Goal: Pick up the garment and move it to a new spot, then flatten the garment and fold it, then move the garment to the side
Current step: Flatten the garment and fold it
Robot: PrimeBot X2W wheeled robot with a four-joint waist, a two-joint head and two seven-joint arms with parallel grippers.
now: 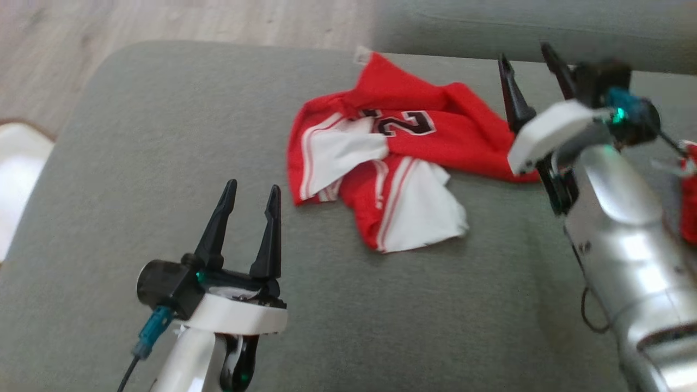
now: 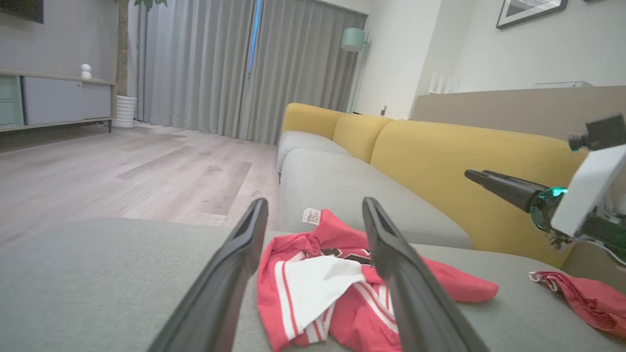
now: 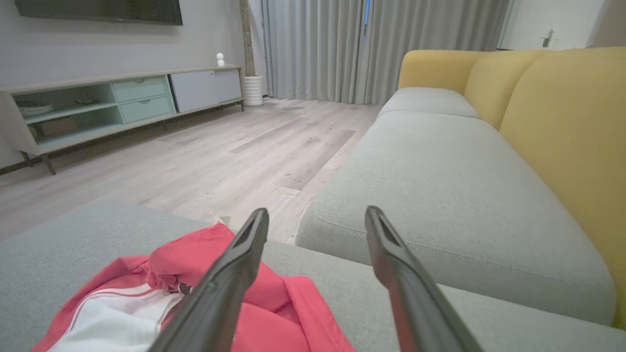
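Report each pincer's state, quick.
Left pincer: open, holding nothing.
Right pincer: open, holding nothing.

Soft, even daylight, moderately bright, strongest at the gap in the grey curtains (image 2: 195, 63) far across the room. Faint, diffuse shadow under the red jersey (image 1: 468, 136) on the grey cushion (image 1: 163, 163). Pale glare on the silver right forearm (image 1: 626, 218). Head view smeared overall, worst around the right gripper (image 1: 523, 51). Wrist views bowed at the edges, near fingers (image 2: 230, 283) blurred.
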